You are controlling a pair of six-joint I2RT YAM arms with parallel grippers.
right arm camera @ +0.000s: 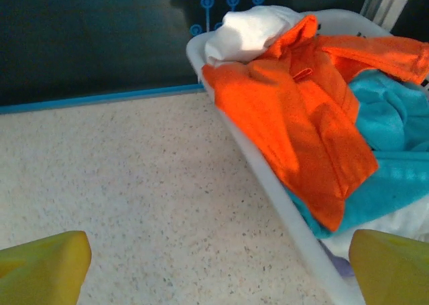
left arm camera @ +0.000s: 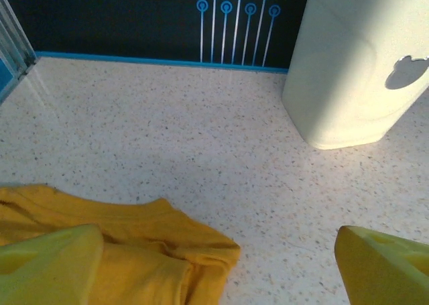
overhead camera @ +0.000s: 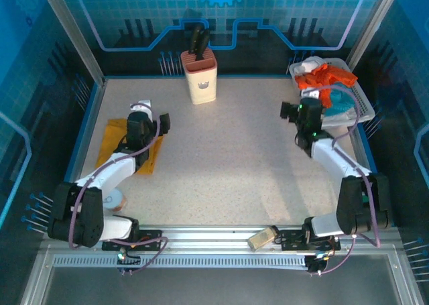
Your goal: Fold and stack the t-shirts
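The mustard yellow t-shirt [overhead camera: 114, 143] lies folded at the table's left side, partly under my left arm. My left gripper [overhead camera: 153, 117] hovers well above its far right corner. In the left wrist view the shirt's bunched corner [left arm camera: 154, 245] sits under the left finger [left arm camera: 47, 268], and the gripper [left arm camera: 214, 273] is open, gripping nothing. The bright orange t-shirt [right arm camera: 295, 110] is draped crumpled over the rim of a white basket [right arm camera: 268, 184] at the back right. My right gripper [right arm camera: 214, 271] is open above bare table just left of that basket [overhead camera: 299, 66], beside the orange t-shirt [overhead camera: 318, 80].
A cream container [overhead camera: 201, 77] with dark handles stands at the back centre, close ahead of the left gripper [left arm camera: 348, 70]. In the basket lie a teal-blue cloth [right arm camera: 395, 151] and a white cloth [right arm camera: 248, 33]. A small tan object [overhead camera: 263, 238] rests on the front rail.
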